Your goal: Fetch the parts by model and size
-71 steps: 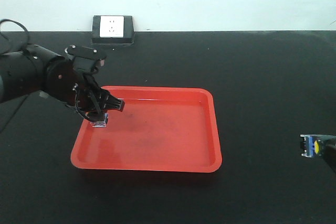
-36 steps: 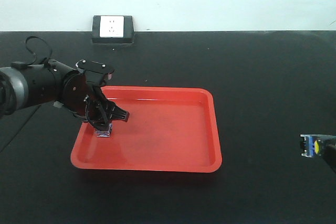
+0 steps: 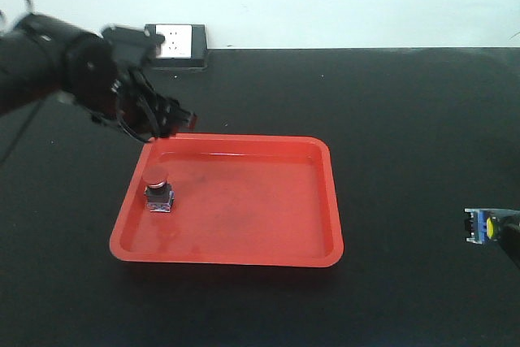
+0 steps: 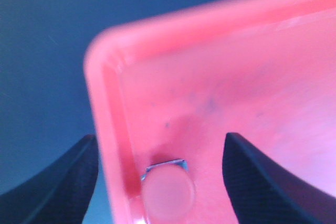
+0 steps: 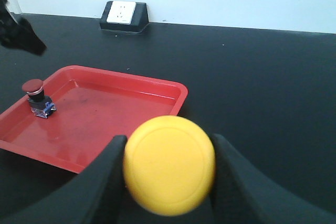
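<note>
Red-capped push-button switch stood upright in the red tray, near its left wall, cap up on a dark base. I saw the left gripper hanging above the tray's far left corner, jaws spread wide, holding nothing, clear of the switch. The right gripper was clamped on the yellow-capped push-button switch, well to the right of the tray, above the black table. A socket outlet sat at the table's far edge.

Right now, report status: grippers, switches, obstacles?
Left gripper open, above red tray's corner. Red switch upright in tray. Right gripper shut on yellow switch. No obstacle seen near tray.
</note>
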